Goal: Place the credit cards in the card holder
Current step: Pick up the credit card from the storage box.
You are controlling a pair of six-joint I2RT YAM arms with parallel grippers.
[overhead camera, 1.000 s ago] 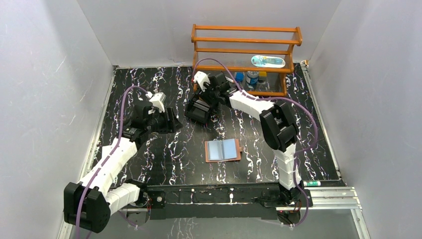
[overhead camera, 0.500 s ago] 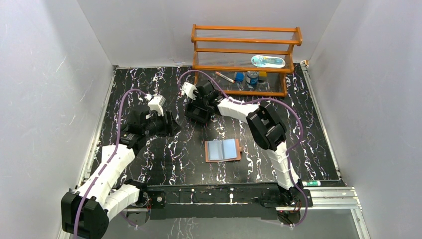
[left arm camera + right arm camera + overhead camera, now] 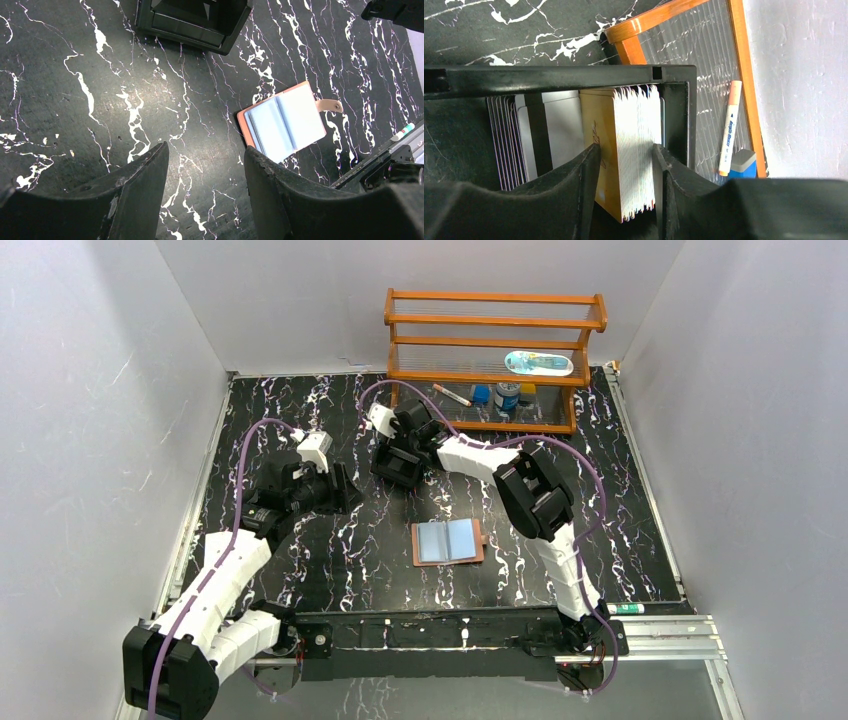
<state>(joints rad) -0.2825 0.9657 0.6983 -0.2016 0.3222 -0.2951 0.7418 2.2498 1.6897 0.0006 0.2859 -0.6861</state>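
Many credit cards (image 3: 639,125) sit between the jaws of the right gripper (image 3: 624,150), grip unclear: a wad might lift; the left gripper (image 3: 205,150) gapes empty.

Cards (image 3: 636,165) stand on edge, packed in the black tray (image 3: 674,80): a yellowish-faced batch with white edges, between the fingers of my right gripper (image 3: 624,150), and greyish-white ones beside it. Holder (image 3: 448,541), tan leather, lies open and flat on the table (image 3: 330,550), pockets up, snap tab out to my right, well apart from the cards.
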